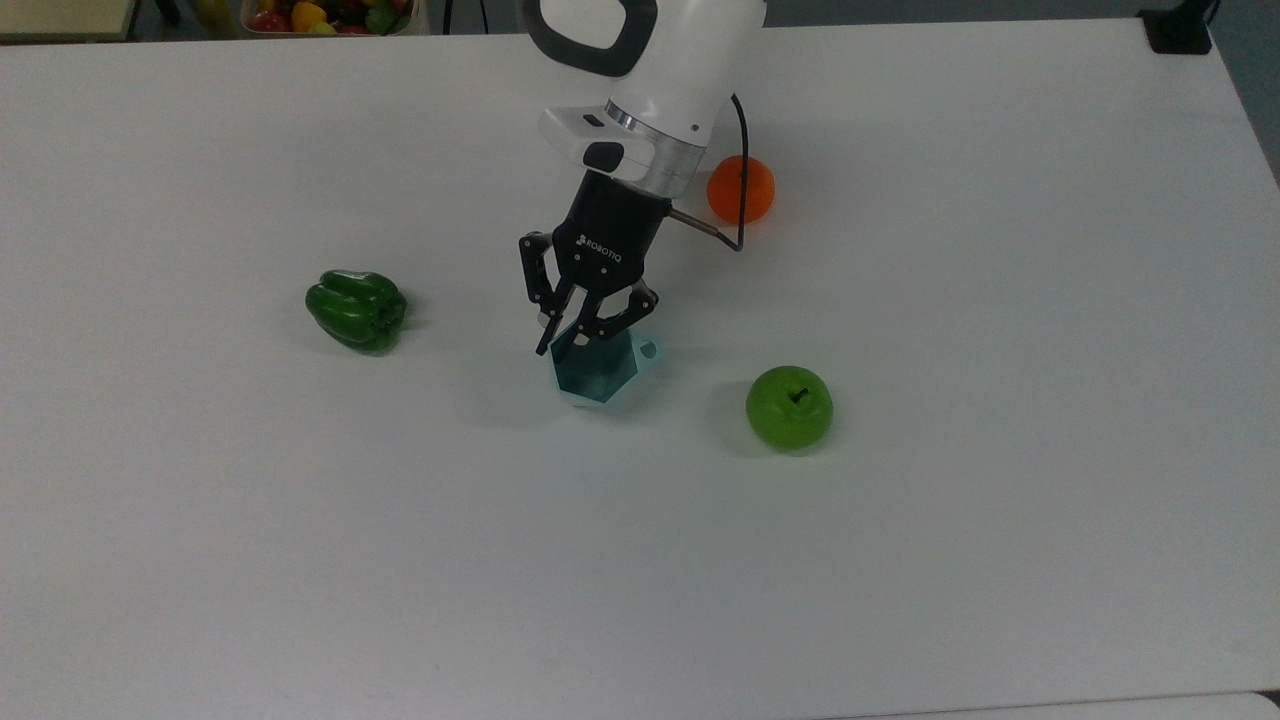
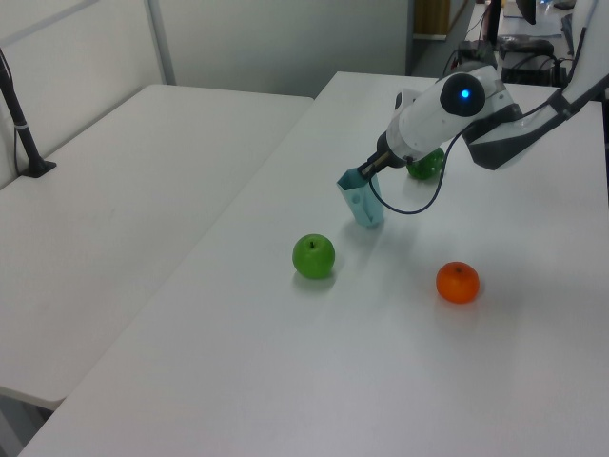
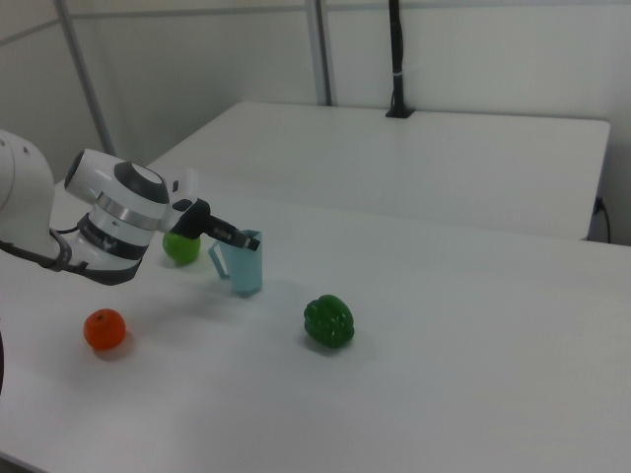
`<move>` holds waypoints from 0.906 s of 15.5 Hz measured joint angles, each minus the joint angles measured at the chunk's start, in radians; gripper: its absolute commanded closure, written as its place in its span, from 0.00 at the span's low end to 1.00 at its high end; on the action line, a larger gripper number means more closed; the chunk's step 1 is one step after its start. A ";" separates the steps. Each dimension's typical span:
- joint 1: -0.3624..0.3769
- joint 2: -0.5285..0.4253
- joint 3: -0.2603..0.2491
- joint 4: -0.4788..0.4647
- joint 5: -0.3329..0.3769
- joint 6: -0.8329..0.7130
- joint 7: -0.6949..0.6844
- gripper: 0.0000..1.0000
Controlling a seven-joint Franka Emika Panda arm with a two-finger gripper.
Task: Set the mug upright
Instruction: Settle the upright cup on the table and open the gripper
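Near the middle of the white surface point(image 1: 300, 550), the mug point(image 1: 597, 372) sits between the green pepper point(image 1: 356, 309) on the top view's left and the green apple point(image 1: 789, 406) on the top view's right, with the orange point(image 1: 741, 188) farther back. The end effector point(image 1: 567, 335) is pinched closed on the mug's rim wall, one finger inside the mouth, one outside. The mug hangs directly under the fingertips. In the right view the mug point(image 3: 246, 262) looks almost vertical, mouth up, narrow base at or just touching the surface; contact is hard to confirm. In the left view the mug point(image 2: 363, 201) leans only slightly. Its long axis runs nearly straight up, so the coming move is likely a short drop and a release, keeping the base flat. The small ring handle points to the top view's right, away from the fingers. Readable writing: "ROBOTIQ" on the end effector's black body.
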 measured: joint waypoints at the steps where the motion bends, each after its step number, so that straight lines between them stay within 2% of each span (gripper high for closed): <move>1: 0.000 0.000 0.000 0.000 -0.007 0.000 0.012 0.47; 2: 0.000 0.000 0.000 0.000 -0.008 0.000 0.018 0.31; 3: 0.000 0.002 0.000 -0.001 -0.008 0.000 0.022 0.20; 4: 0.000 0.005 0.000 -0.002 -0.008 0.000 0.026 0.00; 10: -0.004 0.006 -0.002 0.000 -0.006 0.000 0.045 0.00; 12: -0.014 0.001 -0.002 0.003 0.028 0.016 0.047 0.00; 14: -0.031 -0.009 -0.003 0.007 0.099 0.055 0.020 0.00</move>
